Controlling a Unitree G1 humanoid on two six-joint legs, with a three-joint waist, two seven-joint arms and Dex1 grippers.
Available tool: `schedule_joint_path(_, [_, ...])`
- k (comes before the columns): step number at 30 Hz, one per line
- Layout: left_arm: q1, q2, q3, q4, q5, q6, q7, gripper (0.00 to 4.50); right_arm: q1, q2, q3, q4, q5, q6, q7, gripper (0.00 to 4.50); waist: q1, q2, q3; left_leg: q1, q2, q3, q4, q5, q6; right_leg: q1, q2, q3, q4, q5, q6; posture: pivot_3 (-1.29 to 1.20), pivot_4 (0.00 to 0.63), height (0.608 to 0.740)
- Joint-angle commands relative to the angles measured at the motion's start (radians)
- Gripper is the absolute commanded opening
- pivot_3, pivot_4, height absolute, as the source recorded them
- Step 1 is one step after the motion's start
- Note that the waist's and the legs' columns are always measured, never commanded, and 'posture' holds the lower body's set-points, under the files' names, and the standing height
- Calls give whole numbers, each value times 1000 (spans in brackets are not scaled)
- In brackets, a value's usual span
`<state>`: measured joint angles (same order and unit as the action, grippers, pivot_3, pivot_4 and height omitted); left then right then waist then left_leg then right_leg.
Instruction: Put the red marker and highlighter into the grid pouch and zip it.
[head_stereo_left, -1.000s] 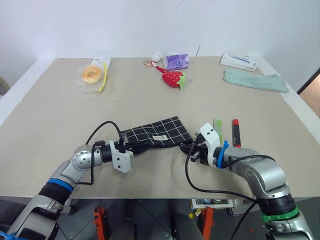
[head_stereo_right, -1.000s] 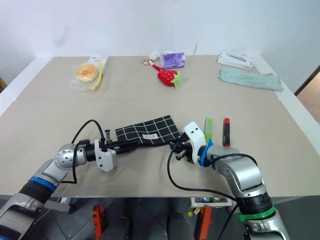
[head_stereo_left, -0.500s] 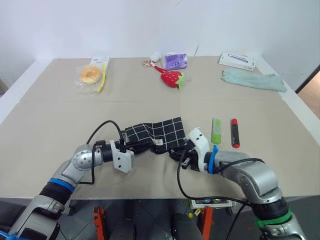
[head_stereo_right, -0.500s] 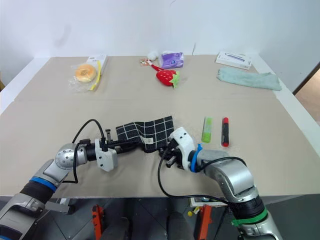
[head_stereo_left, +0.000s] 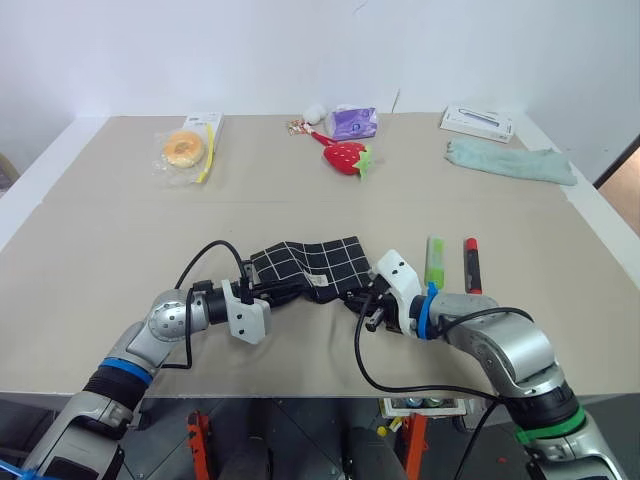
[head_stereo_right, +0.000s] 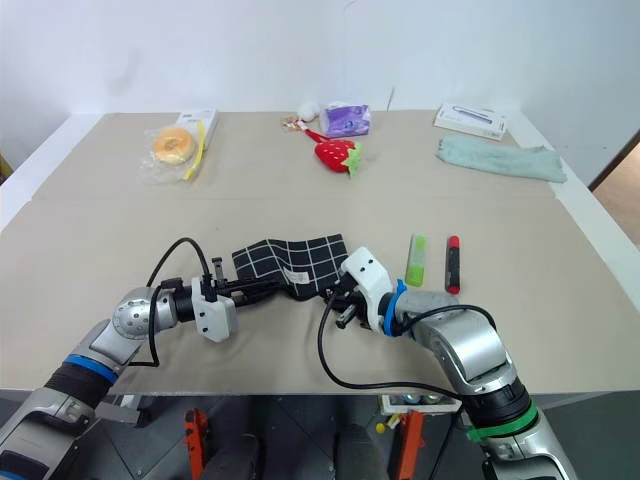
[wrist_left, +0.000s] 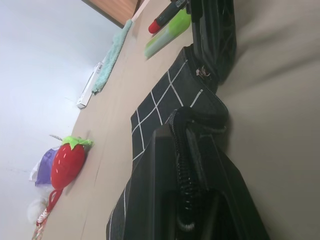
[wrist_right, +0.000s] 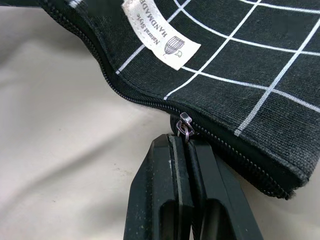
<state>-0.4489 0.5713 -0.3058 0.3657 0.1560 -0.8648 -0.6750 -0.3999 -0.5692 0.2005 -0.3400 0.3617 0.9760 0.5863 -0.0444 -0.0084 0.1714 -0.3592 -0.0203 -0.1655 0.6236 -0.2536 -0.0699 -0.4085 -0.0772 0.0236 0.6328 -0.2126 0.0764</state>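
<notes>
The grid pouch (head_stereo_left: 305, 269) lies on the tabletop (head_stereo_left: 120, 240) near its front edge, about midway along it. The left end effector (head_stereo_left: 262, 293) is clamped on the pouch's left end, where the fabric bunches up between its fingers. The right end effector (wrist_right: 187, 145) has its jaws pressed narrow on the zip pull at the pouch's front seam, just below the white label (wrist_right: 160, 32). Compared with a second ago, the right end effector has moved leftward along the seam, and the pouch is now more crumpled, its right part pushed in toward the left hand. The left end effector has stayed where it was. The highlighter (head_stereo_left: 435, 262) and the red marker (head_stereo_left: 471, 265) lie side by side outside the pouch, just to its right, toward the right front corner, unmoved since the earlier frames.
</notes>
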Motion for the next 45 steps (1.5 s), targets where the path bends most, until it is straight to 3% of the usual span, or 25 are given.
schedule_joint_path(1, [-4,-1,14,-14,-9,-5,7,0,-18,5,22,-47,-4,-15,12,9,0,0,0,0,0,0,0,0,0,0,0,0,0,0,0,0,150,740])
schedule_joint_path(3, [-5,-2,13,-10,-8,-8,7,0,-25,51,12,-81,37,14,8,9,-1,0,0,0,0,0,0,0,0,0,0,0,0,0,0,0,150,740])
schedule_joint_path(6, [-8,-3,16,-6,-8,-9,9,0,-25,48,18,-59,6,-1,0,9,-3,0,0,0,0,0,0,0,0,-1,0,0,0,0,0,0,150,740])
schedule_joint_path(10, [-8,-5,16,-3,-6,-11,10,0,-9,52,3,-122,77,4,61,9,-1,0,0,-1,0,0,0,0,0,-1,0,0,0,0,0,0,150,740])
schedule_joint_path(14, [-7,-5,15,-2,-5,-12,10,0,-36,37,21,-27,-23,2,-22,9,-1,0,0,0,0,0,0,0,0,-1,0,0,0,0,0,0,150,740])
schedule_joint_path(18, [-5,-6,15,-3,-5,-15,10,0,-32,45,51,-82,10,17,21,9,-1,0,0,0,0,0,0,0,0,-1,0,0,0,0,0,0,150,740])
schedule_joint_path(22, [-8,-6,23,-14,-14,-11,14,0,-50,-31,128,-20,-126,-21,-17,9,-2,0,0,0,0,0,0,0,0,-1,0,0,0,0,0,0,150,740])
schedule_joint_path(31, [5,-2,52,-169,-128,81,-14,0,-116,-82,177,-94,-191,30,-18,9,1,0,0,-1,0,0,2,0,-1,0,0,0,0,1,1,0,150,740])
schedule_joint_path(42, [15,-4,49,-228,-139,141,-51,0,-158,81,85,-210,-68,133,-22,9,-2,0,0,-1,0,-1,0,0,0,-1,0,0,-1,1,0,0,150,740])
schedule_joint_path(45, [26,6,48,-211,-128,137,-62,0,-161,81,69,-215,-62,139,-27,9,-1,0,0,-1,0,0,1,0,0,-1,0,0,-1,1,0,0,150,740])
